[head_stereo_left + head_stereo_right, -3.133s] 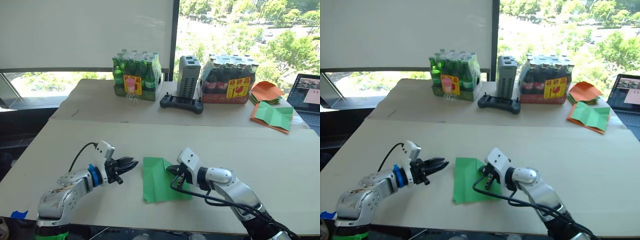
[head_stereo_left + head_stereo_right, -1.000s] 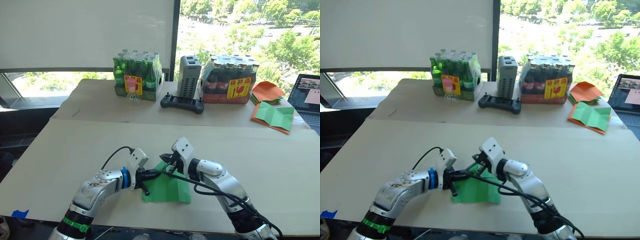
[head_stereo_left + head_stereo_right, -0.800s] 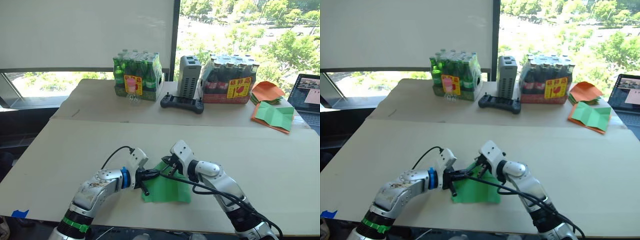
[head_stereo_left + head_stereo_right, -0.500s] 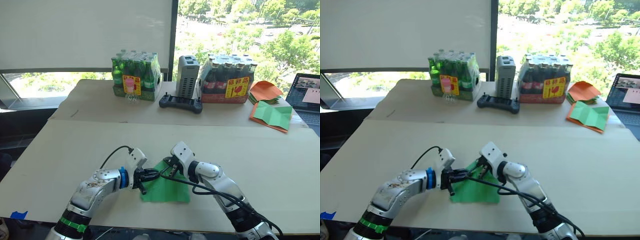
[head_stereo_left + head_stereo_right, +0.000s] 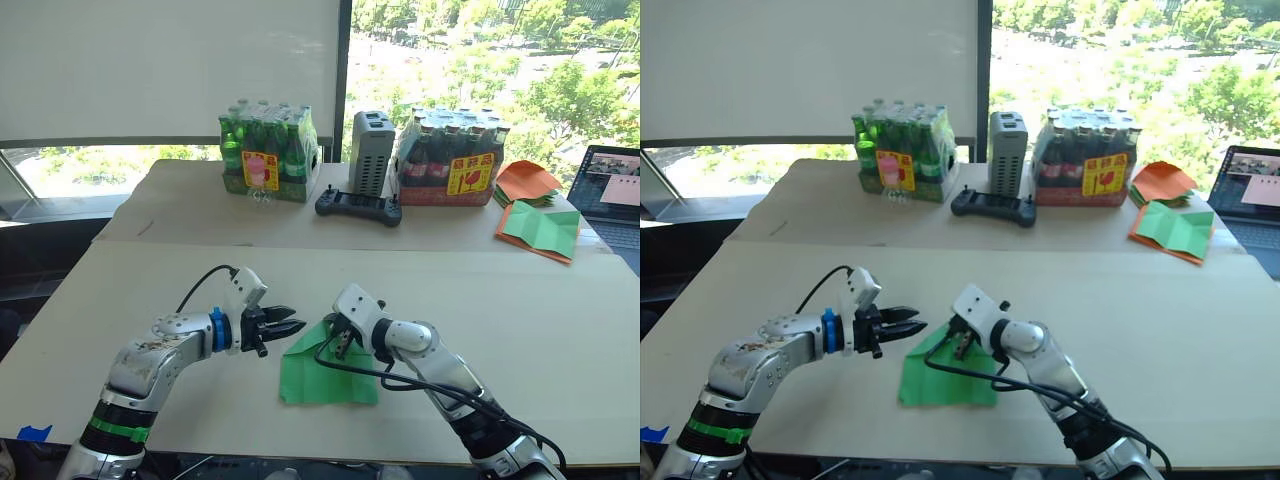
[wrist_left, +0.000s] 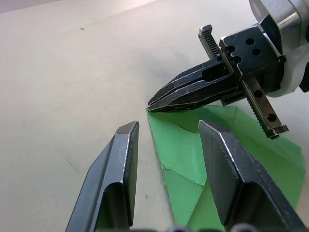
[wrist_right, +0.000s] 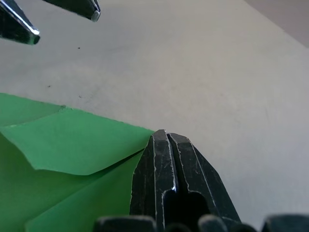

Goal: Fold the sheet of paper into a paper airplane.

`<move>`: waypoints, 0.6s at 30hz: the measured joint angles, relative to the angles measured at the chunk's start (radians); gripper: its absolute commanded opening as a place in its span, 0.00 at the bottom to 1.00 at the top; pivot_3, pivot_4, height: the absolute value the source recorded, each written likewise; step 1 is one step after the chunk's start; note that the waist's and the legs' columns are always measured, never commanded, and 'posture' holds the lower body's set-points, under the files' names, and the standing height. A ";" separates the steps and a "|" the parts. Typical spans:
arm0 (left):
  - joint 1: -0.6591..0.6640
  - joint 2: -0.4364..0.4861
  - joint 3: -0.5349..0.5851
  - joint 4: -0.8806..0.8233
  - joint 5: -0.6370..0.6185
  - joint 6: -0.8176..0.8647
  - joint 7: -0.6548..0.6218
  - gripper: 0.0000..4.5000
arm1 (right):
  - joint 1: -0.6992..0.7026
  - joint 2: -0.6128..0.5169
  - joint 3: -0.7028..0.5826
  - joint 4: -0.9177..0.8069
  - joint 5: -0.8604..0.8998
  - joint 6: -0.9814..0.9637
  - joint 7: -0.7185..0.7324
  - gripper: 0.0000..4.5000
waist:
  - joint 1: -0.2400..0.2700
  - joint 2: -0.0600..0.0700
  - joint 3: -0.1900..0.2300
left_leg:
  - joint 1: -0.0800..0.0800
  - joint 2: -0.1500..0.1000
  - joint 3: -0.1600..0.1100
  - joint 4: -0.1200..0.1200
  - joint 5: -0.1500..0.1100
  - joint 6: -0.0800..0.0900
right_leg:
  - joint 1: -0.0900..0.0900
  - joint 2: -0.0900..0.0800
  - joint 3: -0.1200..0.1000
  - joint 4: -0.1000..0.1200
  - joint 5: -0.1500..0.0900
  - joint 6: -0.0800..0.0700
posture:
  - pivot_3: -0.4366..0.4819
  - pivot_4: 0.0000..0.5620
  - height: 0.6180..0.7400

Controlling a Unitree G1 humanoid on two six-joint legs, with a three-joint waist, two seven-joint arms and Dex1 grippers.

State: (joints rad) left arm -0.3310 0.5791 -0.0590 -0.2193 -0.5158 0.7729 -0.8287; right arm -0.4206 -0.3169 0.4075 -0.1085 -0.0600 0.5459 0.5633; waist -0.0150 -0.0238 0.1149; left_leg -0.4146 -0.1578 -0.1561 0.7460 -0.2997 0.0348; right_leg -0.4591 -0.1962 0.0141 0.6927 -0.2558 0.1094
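- Left eye view: two shrink-wrapped packs of bottles are seen at the far side of the table (image 5: 560, 330), one on each side of a grey upright device (image 5: 367, 153).
- The pack of green bottles (image 5: 266, 152) is held in clear wrap; the pack of dark bottles (image 5: 455, 157) with blue caps is wrapped the same way.
- A yellow label with red print is carried on the front of each pack; the writing is too small to be read.
- A black handheld controller (image 5: 359, 205) is laid just in front of the grey device.
- Beyond the dark bottles, a green sheet edged with orange (image 5: 541, 229) and a stack of orange sheets (image 5: 530, 180) are laid, with a laptop (image 5: 608, 188) at the table's edge.
- The sheet of paper (image 5: 326, 368) is laid on the near part of the table, well in front of the grey device; it is bright green, creased, with both far corners folded in to make a point.
- The right gripper (image 7: 166, 145) is seen with its fingers pressed together, the tips resting at the folded point; whether paper is pinched between them cannot be told.
- The left gripper (image 6: 166, 140) is held with fingers spread apart, just beside the paper's corner, grasping nothing.
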 measured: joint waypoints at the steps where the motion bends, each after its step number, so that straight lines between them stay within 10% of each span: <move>1: -0.002 0.000 -0.003 0.003 0.001 -0.002 -0.003 0.14 | -0.003 -0.001 0.005 0.000 -0.006 0.001 0.002 0.00 | 0.000 0.000 0.000 | 0.000 0.000 0.000 0.000 0.000 0.000 | 0.000 0.000 0.000 0.000 0.000 0.000 | 0.48 0.27 0.47; 3: -0.011 -0.001 -0.009 0.021 0.008 -0.004 0.000 0.02 | -0.008 -0.002 0.011 0.000 -0.016 0.003 0.005 0.00 | 0.000 0.000 0.000 | 0.000 0.000 0.000 0.000 0.000 0.000 | 0.000 0.000 0.000 0.000 0.000 0.000 | 0.48 0.27 0.47; 18: -0.103 -0.116 -0.163 0.165 0.182 -0.083 0.052 0.02 | -0.016 -0.004 0.019 -0.004 -0.053 0.003 0.025 0.00 | 0.000 0.000 0.000 | 0.000 0.000 0.000 0.000 0.000 0.000 | 0.000 0.000 0.000 0.000 0.000 0.000 | 0.48 0.27 0.47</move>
State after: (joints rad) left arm -0.4337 0.4634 -0.2225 -0.0539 -0.3337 0.6901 -0.7764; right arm -0.4371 -0.3214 0.4265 -0.1123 -0.1129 0.5485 0.5878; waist -0.0146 -0.0239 0.1148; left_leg -0.4143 -0.1579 -0.1561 0.7461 -0.2996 0.0346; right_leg -0.4588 -0.1962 0.0141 0.6927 -0.2558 0.1094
